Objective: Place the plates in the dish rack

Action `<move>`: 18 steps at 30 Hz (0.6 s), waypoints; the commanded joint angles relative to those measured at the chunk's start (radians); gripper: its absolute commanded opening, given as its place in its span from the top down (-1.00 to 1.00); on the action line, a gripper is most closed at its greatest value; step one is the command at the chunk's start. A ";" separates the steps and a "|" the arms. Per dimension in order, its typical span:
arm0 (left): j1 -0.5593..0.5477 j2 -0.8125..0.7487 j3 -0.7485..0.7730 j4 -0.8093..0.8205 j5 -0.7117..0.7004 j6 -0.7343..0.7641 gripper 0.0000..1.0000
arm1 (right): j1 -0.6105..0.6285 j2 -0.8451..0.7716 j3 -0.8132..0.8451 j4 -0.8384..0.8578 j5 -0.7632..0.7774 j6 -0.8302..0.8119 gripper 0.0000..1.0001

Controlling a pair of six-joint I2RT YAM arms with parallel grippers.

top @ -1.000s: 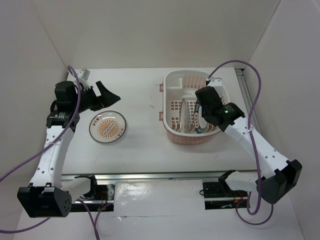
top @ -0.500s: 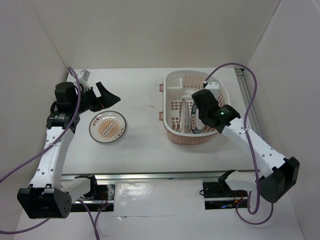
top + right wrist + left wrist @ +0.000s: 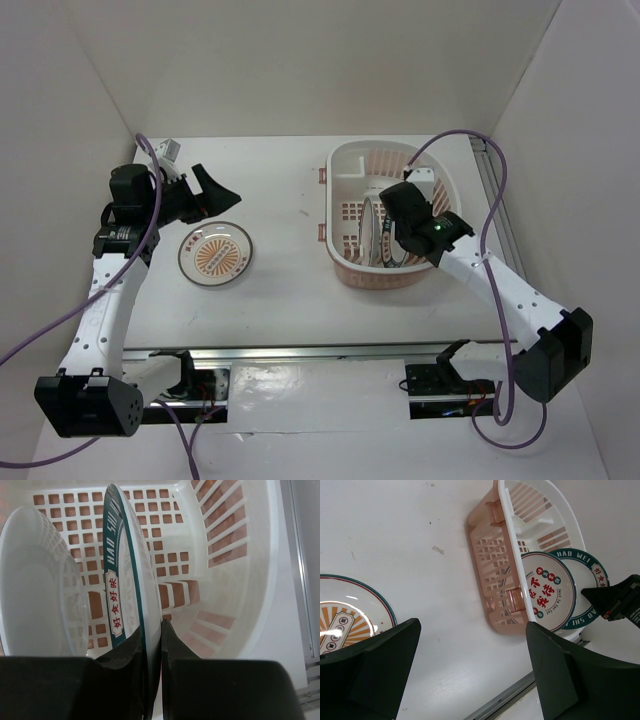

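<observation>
The right gripper (image 3: 152, 630) clamps the rim of the teal-rimmed plate (image 3: 117, 595), upright in the dish rack (image 3: 343, 212) beside the red-marked plate (image 3: 545, 590). The left gripper (image 3: 472, 629) stands wide and empty near the orange sunburst plate (image 3: 215, 253), flat on the surface (image 3: 290, 300).

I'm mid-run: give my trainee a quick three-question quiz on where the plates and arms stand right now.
1. True or false: the orange sunburst plate lies flat on the table, outside the dish rack.
2. Fill in: counting the red-marked plate, ___ plates stand on edge in the dish rack.
3. Which plate do the right arm's jaws pinch by its rim? A) red-marked plate; B) blue-green rimmed plate; C) orange sunburst plate.
Key: 1 true; 2 two; 3 B.
</observation>
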 commanded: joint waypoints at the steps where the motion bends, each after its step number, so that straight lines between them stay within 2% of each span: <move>1: 0.002 -0.023 0.003 0.036 0.001 0.032 -1.00 | 0.010 0.002 -0.009 0.041 0.047 0.009 1.00; 18: 0.002 -0.023 0.003 0.036 0.010 0.032 -1.00 | 0.010 0.011 -0.041 0.052 0.027 0.009 1.00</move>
